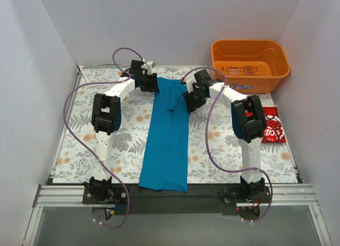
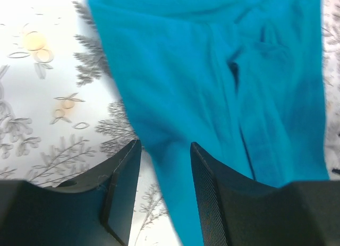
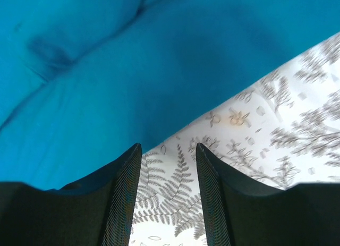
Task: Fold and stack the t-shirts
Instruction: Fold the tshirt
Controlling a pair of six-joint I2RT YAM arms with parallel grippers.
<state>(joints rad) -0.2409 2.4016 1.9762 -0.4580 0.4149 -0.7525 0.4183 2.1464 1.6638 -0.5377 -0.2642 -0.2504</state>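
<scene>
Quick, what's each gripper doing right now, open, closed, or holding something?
Left gripper: fingers open, holding nothing, above the teal t-shirt's edge.
Right gripper: fingers open, holding nothing, over the tablecloth beside that shirt.

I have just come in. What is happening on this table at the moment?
Two robot arms are folding t-shirts. The blue t-shirt lies as a long narrow strip down the middle of the table. The left arm and the right arm both reach to its far end, one at each side edge, with jaws open. A red t-shirt, already folded, lies at the right side. An orange basket stands at the far right corner.
</scene>
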